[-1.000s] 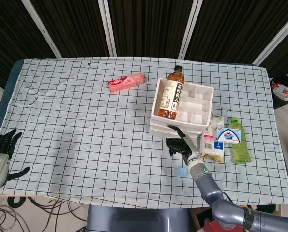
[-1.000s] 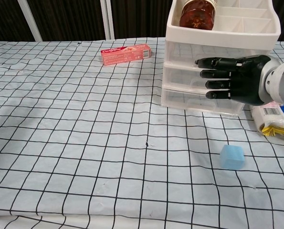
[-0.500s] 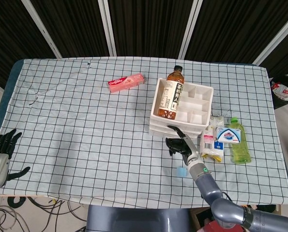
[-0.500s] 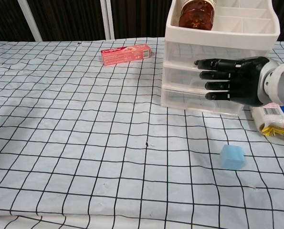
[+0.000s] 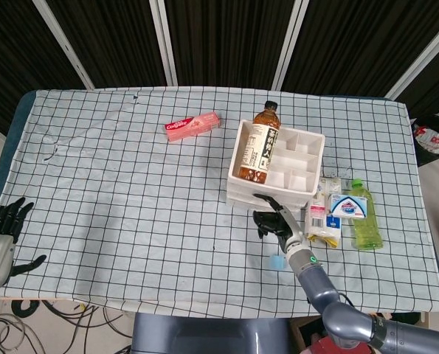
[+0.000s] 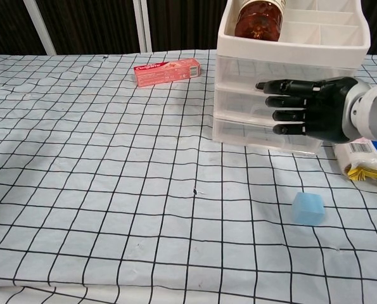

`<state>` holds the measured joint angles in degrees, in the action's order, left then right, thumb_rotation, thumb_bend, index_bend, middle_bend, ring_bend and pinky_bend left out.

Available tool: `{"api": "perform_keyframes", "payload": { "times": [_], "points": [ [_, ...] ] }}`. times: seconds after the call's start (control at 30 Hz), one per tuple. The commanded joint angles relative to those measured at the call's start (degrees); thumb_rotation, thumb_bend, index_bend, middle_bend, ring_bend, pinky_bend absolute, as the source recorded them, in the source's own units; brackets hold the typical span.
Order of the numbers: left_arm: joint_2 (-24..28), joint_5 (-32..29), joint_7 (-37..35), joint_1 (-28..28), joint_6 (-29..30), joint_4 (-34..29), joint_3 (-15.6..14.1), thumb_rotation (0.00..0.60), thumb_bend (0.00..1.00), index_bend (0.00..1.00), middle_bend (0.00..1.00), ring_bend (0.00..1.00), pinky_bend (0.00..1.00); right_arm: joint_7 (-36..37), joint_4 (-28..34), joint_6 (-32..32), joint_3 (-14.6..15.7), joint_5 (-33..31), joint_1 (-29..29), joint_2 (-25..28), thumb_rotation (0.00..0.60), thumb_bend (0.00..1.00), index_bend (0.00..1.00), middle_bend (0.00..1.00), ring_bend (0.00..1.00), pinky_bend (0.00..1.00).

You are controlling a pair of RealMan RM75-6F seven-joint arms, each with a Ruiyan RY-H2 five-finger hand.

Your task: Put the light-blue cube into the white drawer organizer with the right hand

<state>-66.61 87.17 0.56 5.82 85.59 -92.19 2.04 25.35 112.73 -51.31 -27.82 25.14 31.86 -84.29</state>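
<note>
The light-blue cube [image 6: 308, 208] [image 5: 277, 262] lies on the checked cloth near the front edge. The white drawer organizer [image 6: 293, 76] [image 5: 308, 151] stands behind it, with a brown tea bottle [image 5: 257, 150] in its top left compartment. My right hand [image 6: 308, 107] [image 5: 271, 220] hovers in front of the organizer's drawers, above and behind the cube, fingers stretched out toward the left and holding nothing. My left hand [image 5: 5, 221] hangs off the table's left edge, fingers spread and empty.
A red toothpaste box [image 5: 193, 126] [image 6: 167, 71] lies at the back middle. Right of the organizer sit a green bottle [image 5: 363, 219], a blue-and-white packet [image 5: 347, 206] and small packs [image 5: 322, 221].
The organizer and the bottle in it have shifted slightly to the left. My right hand has crept a little left with them; the cube has not moved.
</note>
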Motion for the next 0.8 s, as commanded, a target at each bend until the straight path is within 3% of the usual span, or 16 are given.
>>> {"api": "perform_keyframes", "payload": {
  "times": [0.03,0.5,0.67,0.8],
  "points": [
    [0.0,0.0,0.0,0.0,0.0,0.0,0.0,0.6,0.02,0.0,0.0,0.0,0.0,0.1,0.5,0.2,0.2,0.4,-0.3,0.3,0.6,0.47,0.32,0.79,0.85,0.74],
    [-0.1,0.1,0.2,0.0,0.0,0.1,-0.1,0.6,0.02,0.0,0.0,0.0,0.0,0.3,4.1,1.0,2.7,3.9,-2.5,1.7,0.6,0.47,0.31,0.79,0.85,0.74],
    [-0.1,0.2,0.3,0.0,0.0,0.1,-0.1,0.6,0.02,0.0,0.0,0.0,0.0,-0.5,4.9,1.3,4.6,5.6,-3.0,2.0,0.6,0.47,0.03,0.79,0.84,0.74],
    [-0.1,0.5,0.2,-0.1,0.4,0.1,-0.1,0.6,0.02,0.0,0.0,0.0,0.0,-1.5,5.9,1.0,6.1,7.7,-3.6,2.3,0.6,0.47,0.0,0.78,0.84,0.74]
  ]
}}
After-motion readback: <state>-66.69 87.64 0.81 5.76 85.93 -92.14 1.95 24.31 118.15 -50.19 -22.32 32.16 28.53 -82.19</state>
